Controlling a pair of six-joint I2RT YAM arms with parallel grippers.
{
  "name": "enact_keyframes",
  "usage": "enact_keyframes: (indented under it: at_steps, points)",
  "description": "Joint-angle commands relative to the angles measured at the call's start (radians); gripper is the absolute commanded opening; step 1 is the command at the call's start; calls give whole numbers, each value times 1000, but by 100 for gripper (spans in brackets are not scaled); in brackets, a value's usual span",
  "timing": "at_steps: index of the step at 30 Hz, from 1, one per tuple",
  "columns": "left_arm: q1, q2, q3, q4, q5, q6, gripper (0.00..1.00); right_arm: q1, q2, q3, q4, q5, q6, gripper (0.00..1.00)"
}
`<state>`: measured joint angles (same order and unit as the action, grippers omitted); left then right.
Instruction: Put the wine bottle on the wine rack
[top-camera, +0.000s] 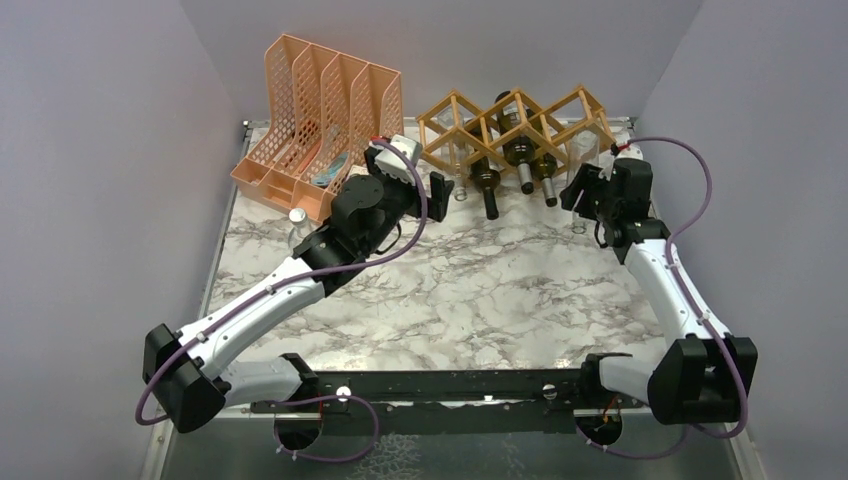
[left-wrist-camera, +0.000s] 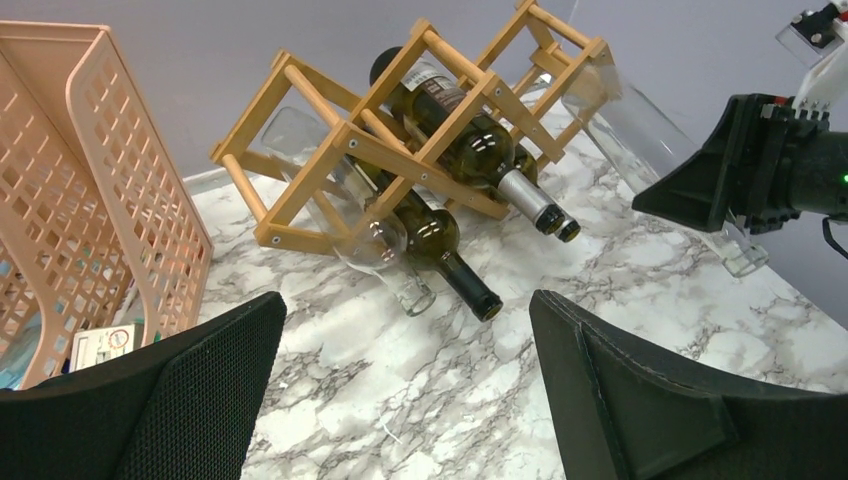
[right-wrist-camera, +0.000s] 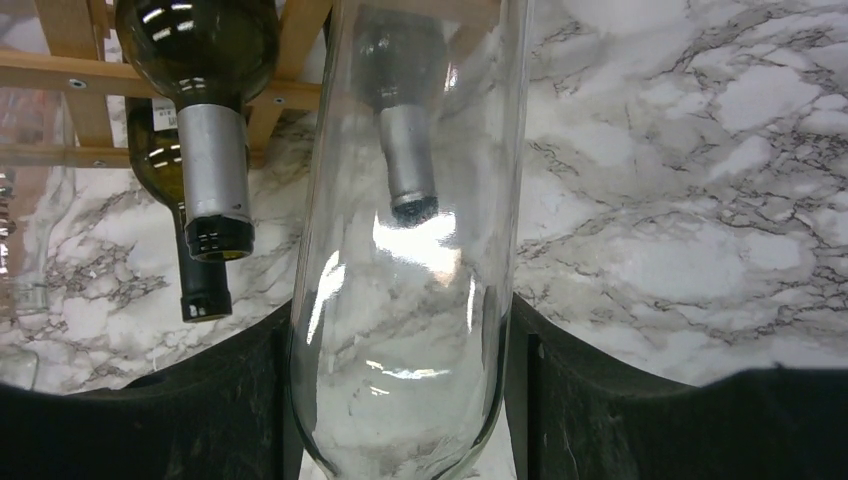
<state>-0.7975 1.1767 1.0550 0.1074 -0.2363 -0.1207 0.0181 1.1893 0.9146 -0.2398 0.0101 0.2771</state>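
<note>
Clamping the wine bottle (right-wrist-camera: 410, 290), a clear glass one, the right end effector (right-wrist-camera: 405, 420) has a black finger pressed on each side of the glass, near the counter's (top-camera: 480, 290) back right corner. The left end effector (left-wrist-camera: 405, 320) hangs over the middle of the counter with its fingers wide apart and nothing between them, facing the rack (top-camera: 515, 125).

The wine bottle lies tilted with its neck toward the near edge and its far end up against the rack's right end. Whether it sits in a cell cannot be told. Just to its left, the necks of the dark bottles (left-wrist-camera: 470, 135) jut out of the rack toward the near edge, close beside the glass but not touching it.

The rack stands along the back edge, right of the middle. Three dark bottles lie in its middle cells, and a second clear bottle (left-wrist-camera: 350, 215) lies in its left cell with its neck sloping down toward the counter. A peach mesh organizer (top-camera: 320, 120) fills the back left corner, just left of the rack. A pale blue item (top-camera: 330, 172) lies in one of its slots.

Only the top view shows both arms and the whole organizer. The left wrist view shows the right end effector from the side. The right wrist view shows a dark neck through the wine bottle's glass.
</note>
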Motion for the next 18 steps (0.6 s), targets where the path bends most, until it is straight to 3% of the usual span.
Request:
enact_keyframes:
  at_steps: [1,13,18]
  points:
    - [6,-43,44,-52,30,-14,99,-41,35,10,204,-69,-26,1]
    - [6,-78,23,-35,38,-11,99,-89,146,58,237,-206,-48,1]
    - [6,-68,29,-34,46,-13,99,-119,212,147,161,-275,-115,1]
